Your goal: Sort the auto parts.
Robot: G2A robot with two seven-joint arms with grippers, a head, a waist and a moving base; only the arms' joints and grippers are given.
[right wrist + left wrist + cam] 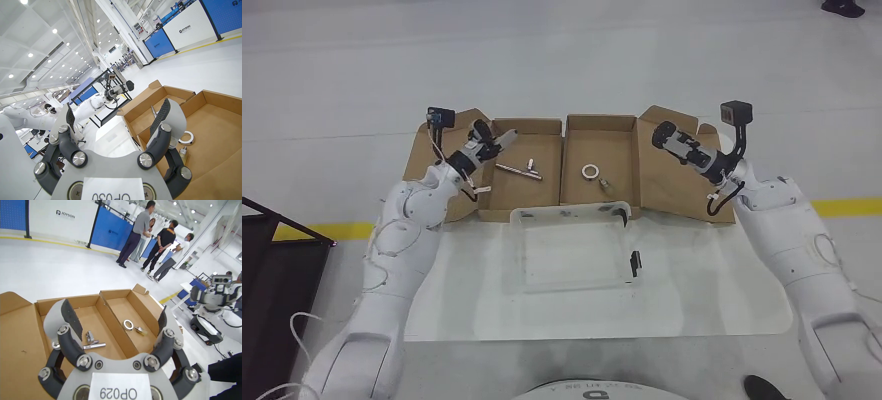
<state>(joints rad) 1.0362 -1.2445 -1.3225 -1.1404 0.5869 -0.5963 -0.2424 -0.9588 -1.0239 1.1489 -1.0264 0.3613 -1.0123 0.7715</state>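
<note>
Labels, white with print, on both wrists; left pincer spread wide, holding nothing; right pincer likewise.

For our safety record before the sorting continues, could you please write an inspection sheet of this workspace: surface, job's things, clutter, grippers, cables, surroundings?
Surface: white table; cardboard left box and right box side by side at its far edge; clear tray nearer the robot.
Job's things: rod and small bracket in the left box; ring and small brass fitting in the right box.
Clutter: nothing seen.
Grippers: left gripper and right gripper raised by the boxes' outer sides, fingers open, holding nothing.
Cables: black cable at the left wrist, another at the right.
Surroundings: yellow floor line; black rack beside the table.
</note>
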